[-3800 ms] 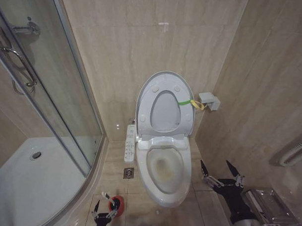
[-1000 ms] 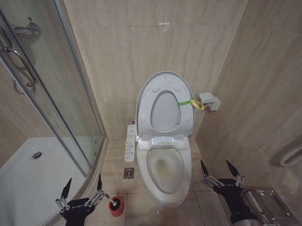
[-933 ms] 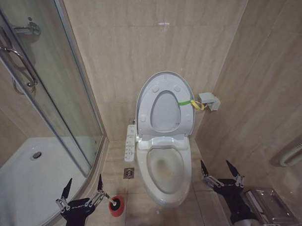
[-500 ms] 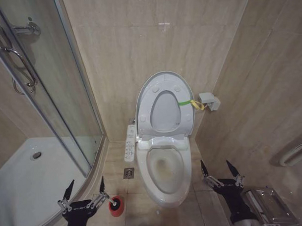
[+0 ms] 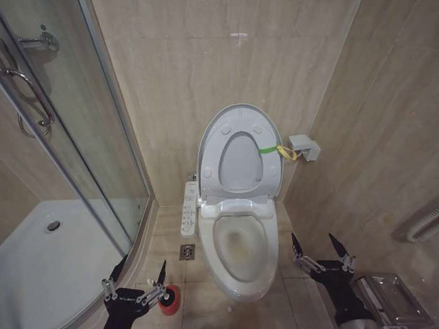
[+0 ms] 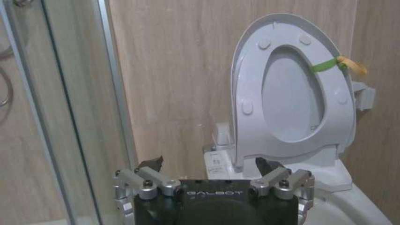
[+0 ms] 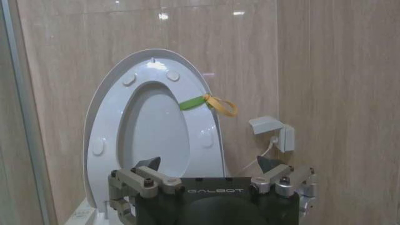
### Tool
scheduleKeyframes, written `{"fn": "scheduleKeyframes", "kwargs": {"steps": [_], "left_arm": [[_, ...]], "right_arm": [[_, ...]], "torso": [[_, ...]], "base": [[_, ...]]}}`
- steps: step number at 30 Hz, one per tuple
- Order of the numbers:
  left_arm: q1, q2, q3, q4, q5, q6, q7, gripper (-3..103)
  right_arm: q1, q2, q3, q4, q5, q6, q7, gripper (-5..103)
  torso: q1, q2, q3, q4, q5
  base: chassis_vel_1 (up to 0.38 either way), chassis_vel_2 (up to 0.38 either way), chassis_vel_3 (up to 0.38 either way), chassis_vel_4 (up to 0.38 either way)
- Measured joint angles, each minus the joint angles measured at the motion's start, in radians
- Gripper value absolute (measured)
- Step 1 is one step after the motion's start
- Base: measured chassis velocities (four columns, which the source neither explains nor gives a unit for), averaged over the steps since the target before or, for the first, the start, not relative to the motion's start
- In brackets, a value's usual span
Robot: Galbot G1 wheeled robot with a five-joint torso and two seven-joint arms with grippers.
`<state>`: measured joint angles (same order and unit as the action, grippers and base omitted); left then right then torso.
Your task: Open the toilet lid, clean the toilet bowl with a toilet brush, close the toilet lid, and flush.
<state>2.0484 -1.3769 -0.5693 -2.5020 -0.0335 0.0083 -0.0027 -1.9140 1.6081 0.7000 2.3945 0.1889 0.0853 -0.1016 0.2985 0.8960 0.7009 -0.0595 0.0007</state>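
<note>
Well above the floor, left of the bowl: left gripper (image 5: 134,286), jaws wide, has risen away from the toilet brush (image 5: 167,299).
Right gripper (image 5: 322,256): wide, empty.
Toilet lid (image 5: 239,152): already raised.
Meaning: brush looks put back.

Even warm light, ceiling glare on wall tiles (image 5: 237,35), sharp focus

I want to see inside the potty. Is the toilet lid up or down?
Up. The toilet lid stands upright against the wall, leaving the toilet bowl uncovered.
</note>
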Motion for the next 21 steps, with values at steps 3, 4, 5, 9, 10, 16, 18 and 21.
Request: {"fn": "scheduleKeyframes", "kwargs": {"steps": [3, 4, 5, 9, 10, 16, 18, 21], "left_arm": [[0.008, -0.005, -0.013, 0.0, 0.0, -0.011, 0.005, 98], [0.008, -0.005, -0.013, 0.0, 0.0, -0.011, 0.005, 98], [0.009, -0.007, -0.013, 0.0, 0.0, -0.019, 0.004, 98], [0.009, -0.016, -0.008, 0.0, 0.0, -0.032, 0.001, 98], [0.009, -0.018, -0.005, 0.0, 0.003, -0.033, 0.001, 98], [0.008, -0.02, 0.0, 0.0, 0.01, -0.033, 0.001, 99], [0.008, -0.02, 0.0, 0.0, 0.01, -0.033, 0.001, 99], [0.008, -0.02, 0.0, 0.0, 0.01, -0.033, 0.001, 99]], "right_arm": [[0.0, 0.0, 0.0, 0.0, 0.0, 0.0, 0.0, 100], [0.0, 0.0, 0.0, 0.0, 0.0, 0.0, 0.0, 100], [0.0, 0.0, 0.0, 0.0, 0.0, 0.0, 0.0, 100], [0.0, 0.0, 0.0, 0.0, 0.0, 0.0, 0.0, 100], [0.0, 0.0, 0.0, 0.0, 0.0, 0.0, 0.0, 100], [0.0, 0.0, 0.0, 0.0, 0.0, 0.0, 0.0, 100], [0.0, 0.0, 0.0, 0.0, 0.0, 0.0, 0.0, 100], [0.0, 0.0, 0.0, 0.0, 0.0, 0.0, 0.0, 100]], "torso": [[0.0, 0.0, 0.0, 0.0, 0.0], [0.0, 0.0, 0.0, 0.0, 0.0], [0.0, 0.0, 0.0, 0.0, 0.0], [0.0, 0.0, 0.0, 0.0, 0.0001], [0.0, 0.0, 0.0, 0.0, 0.0], [0.0, 0.0, 0.0, 0.0, 0.0001], [0.0, 0.0, 0.0, 0.0, 0.0001], [0.0, 0.0, 0.0, 0.0, 0.0001]], "base": [[0.0, 0.0, 0.0, 0.0], [0.0, 0.0, 0.0, 0.0], [0.0, 0.0, 0.0, 0.0], [0.0, 0.0, 0.0, 0.0], [0.0, 0.0, 0.0, 0.0], [0.0, 0.0, 0.0, 0.0], [0.0, 0.0, 0.0, 0.0], [0.0, 0.0, 0.0, 0.0]]}}
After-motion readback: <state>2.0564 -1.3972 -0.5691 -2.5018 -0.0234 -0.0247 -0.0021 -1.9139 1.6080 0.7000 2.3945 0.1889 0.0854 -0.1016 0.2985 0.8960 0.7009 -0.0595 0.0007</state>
